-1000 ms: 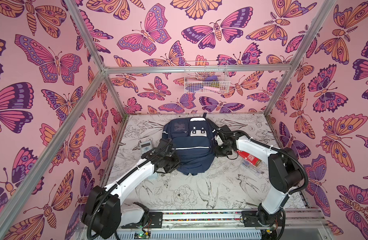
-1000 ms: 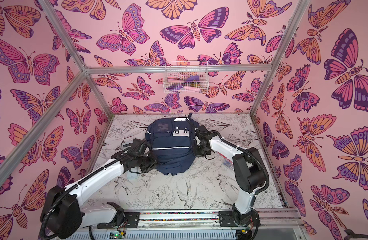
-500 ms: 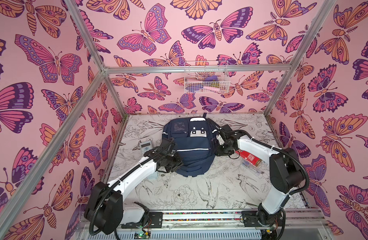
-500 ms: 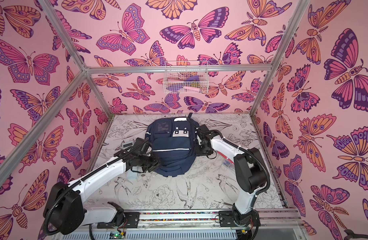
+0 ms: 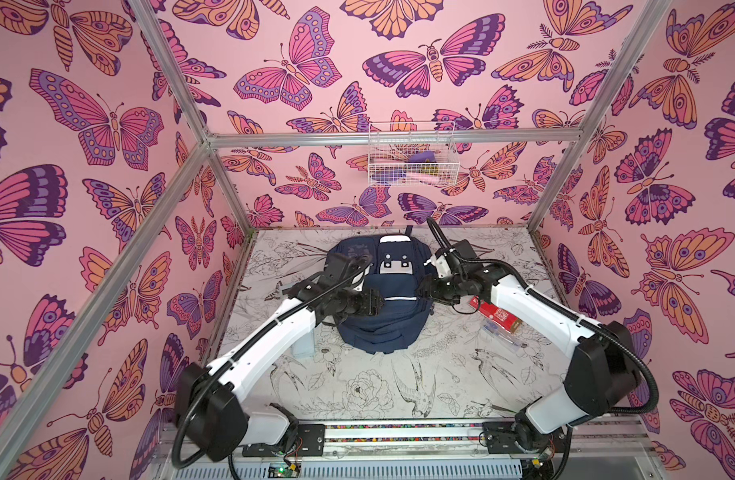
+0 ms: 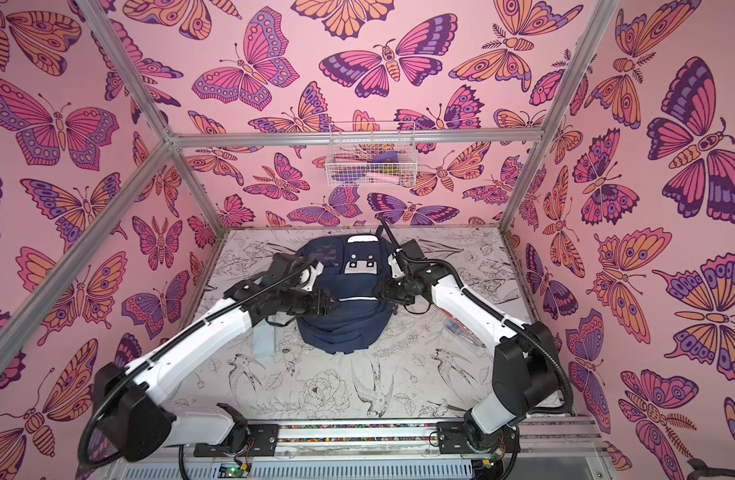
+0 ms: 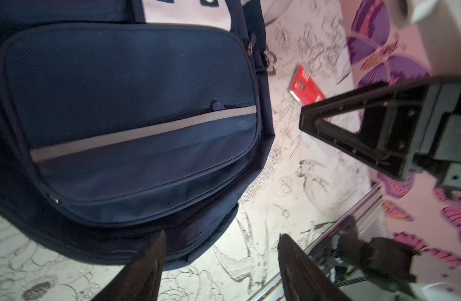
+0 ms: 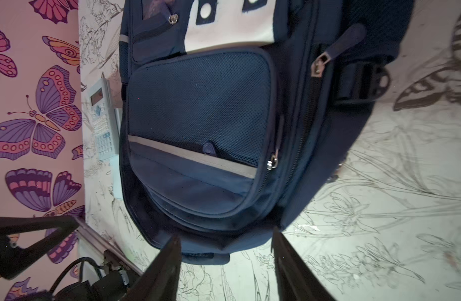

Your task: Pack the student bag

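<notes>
Lying flat near the 12 o'clock edge of the worktop [image 5: 378, 390], the student bag [image 5: 392, 324] shows front side up in both top views, with its top loop toward 12 o'clock and its base toward 6 o'clock. A white patch [image 5: 394, 264] with black squares sits near its top, and a pale stripe [image 5: 403, 298] crosses the front pocket.

The worktop is a white sheet printed with black line drawings of birds, leaves and flowers. At the bag's 3 o'clock lies a red packet [image 5: 496, 313], with a clear packet [image 5: 500, 336] just beside it toward 5 o'clock. At the bag's 9 o'clock a grey calculator [image 8: 103, 122] lies close against its side. A pale flat thing [image 5: 303, 349] shows partly under the left arm.

The left end effector [image 5: 376, 305] hangs over the bag's 9 o'clock side. In its wrist view its jaws stand apart with nothing between them. The right end effector [image 5: 424, 291] hangs over the 3 o'clock side, jaws likewise parted and gripping nothing. Whether either touches the fabric cannot be told.

Pink walls [image 5: 87, 208] printed with large purple and orange butterflies close the cell on three sides, braced by an aluminium frame [image 5: 295, 140]. A white wire basket [image 5: 411, 166] hangs on the 12 o'clock wall, holding purple and pink things too small to name. Both arms stand on a rail [image 5: 399, 434] along the 6 o'clock edge.
</notes>
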Motion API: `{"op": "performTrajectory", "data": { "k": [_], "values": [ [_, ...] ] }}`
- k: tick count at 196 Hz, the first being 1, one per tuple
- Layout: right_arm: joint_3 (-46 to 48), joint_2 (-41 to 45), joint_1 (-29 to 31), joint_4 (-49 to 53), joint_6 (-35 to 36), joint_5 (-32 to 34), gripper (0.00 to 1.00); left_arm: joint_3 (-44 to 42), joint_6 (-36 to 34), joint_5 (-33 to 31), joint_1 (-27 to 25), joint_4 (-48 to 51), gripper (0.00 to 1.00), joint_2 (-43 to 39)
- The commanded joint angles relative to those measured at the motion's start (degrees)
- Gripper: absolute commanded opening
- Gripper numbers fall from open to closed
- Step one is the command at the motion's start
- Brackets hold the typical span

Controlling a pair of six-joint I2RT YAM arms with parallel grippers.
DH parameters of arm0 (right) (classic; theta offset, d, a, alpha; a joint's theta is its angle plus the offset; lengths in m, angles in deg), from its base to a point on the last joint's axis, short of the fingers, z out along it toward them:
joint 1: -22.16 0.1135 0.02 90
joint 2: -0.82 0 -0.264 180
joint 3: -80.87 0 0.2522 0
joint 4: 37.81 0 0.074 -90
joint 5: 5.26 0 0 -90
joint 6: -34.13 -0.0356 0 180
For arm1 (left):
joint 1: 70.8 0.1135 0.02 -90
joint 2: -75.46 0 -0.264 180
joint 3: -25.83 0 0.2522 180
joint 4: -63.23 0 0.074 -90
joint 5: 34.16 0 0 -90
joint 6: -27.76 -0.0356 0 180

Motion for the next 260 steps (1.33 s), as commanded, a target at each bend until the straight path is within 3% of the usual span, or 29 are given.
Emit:
{"op": "performTrajectory", "data": {
  "k": [1, 31, 57, 97, 125, 138, 149, 167, 174, 219, 260],
  "values": [
    [-0.72, -3.09, 0.12, -2.43, -5.24, -2.86, 0.56, 3.18, -12.63, -3.25, -1.67, 5.29, 0.71, 6.99],
    [-3.56, -5.29, -1.09, 1.83, -4.69, 1.08, 0.55, 6.37, -18.26, -5.98, -4.69, 6.57, 0.85, 13.33],
    [-4.55, -5.33, -4.17, 2.03, -5.30, 0.33, 0.54, 8.00, -20.60, -17.17, -6.75, 6.69, 0.89, 16.87],
    [-6.79, -5.82, -5.72, 4.96, -2.80, 1.32, 0.50, 11.06, -21.13, -24.05, -7.48, 6.59, 0.90, 22.03],
    [-8.15, -6.92, -8.57, 5.24, -2.25, 0.71, 0.50, 12.55, -20.84, -27.19, -8.31, 6.19, 0.85, 24.13],
    [-10.26, -8.91, -9.58, 6.24, -1.59, -0.22, 0.50, 12.47, -21.23, -27.75, -8.49, 5.31, 0.78, 24.23],
    [-12.19, -10.85, -10.16, 7.20, -0.78, -0.35, 0.50, 12.24, -21.37, -27.92, -8.49, 4.87, 0.66, 24.38],
    [-15.12, -13.95, -11.01, 8.01, 0.29, -0.29, 0.49, 11.96, -21.37, -28.08, -8.49, 4.54, 0.32, 24.11],
    [-16.19, -15.21, -11.34, 8.08, 0.41, -0.57, 0.49, 11.62, -21.20, -28.03, -8.51, 4.32, 0.24, 23.67],
    [-23.22, -23.37, -12.27, 7.23, 0.37, -3.89, 0.42, 8.31, -22.07, -26.46, -8.58, 2.08, 0.05, 20.79],
    [-26.95, -29.48, -13.10, 5.80, -2.16, -5.36, 0.38, 7.62, -21.52, -25.99, -8.57, 1.28, 0.00, 20.99]
  ]
}}
